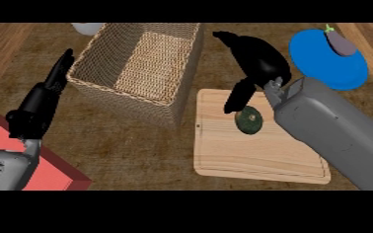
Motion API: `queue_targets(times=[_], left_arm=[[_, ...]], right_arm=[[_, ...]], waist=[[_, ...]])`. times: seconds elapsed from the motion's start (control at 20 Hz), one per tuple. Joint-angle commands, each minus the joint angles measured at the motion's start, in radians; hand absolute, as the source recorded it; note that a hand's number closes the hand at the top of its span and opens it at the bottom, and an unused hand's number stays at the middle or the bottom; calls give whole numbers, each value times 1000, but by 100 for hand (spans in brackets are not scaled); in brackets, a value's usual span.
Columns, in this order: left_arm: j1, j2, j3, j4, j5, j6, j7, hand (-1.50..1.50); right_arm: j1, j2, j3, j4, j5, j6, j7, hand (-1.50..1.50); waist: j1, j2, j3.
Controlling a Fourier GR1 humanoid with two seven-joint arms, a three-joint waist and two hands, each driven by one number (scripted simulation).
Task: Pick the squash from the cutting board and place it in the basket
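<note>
On the wooden bench [146, 148] a pale cutting board [255, 155] lies right of centre, and the squash [250, 120], a small dark green round one, sits on its upper part, not lifted. The right hand [256, 59] hangs just above and behind the squash, its fingers relaxed and not closed on anything; its thumb [239, 97] points down toward the board's top edge, ending just beside the squash on its left, though whether it touches cannot be told. The grey right forearm [328, 128] crosses the board's right side. To the left of the board stands the woven basket [124, 94], rectangular and deep, its near corner close to the board's top left corner. The left hand [44, 98] rests at the left edge, fingers straight and pointing up, released, beside the basket's left wall. Under it shows a red block [55, 175]. At upper right a blue plate [324, 61] carries a purple eggplant [341, 43], well apart from the squash.
</note>
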Motion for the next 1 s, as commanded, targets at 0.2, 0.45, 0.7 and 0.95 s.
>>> queue_targets(times=[0.2, 0.45, 0.7, 0.95], left_arm=[[-20, -11, 17, 10, -17, -4, -6, 0], [34, -32, 16, 8, -34, -19, -49, 0], [12, -32, 55, 21, -23, -60, -44, 0], [38, -24, 80, -27, -30, -73, -11, 0]], right_arm=[[-181, -31, -77, -44, -291, 446, 337, -150], [-181, -74, -111, 8, -337, 522, 363, -150], [-62, -78, -79, -48, -285, 505, 310, -150], [9, -69, -62, -100, -234, 511, 328, -150]], waist=[[8, 16, 7], [14, 19, 7], [10, 20, 8], [13, 17, 8]])
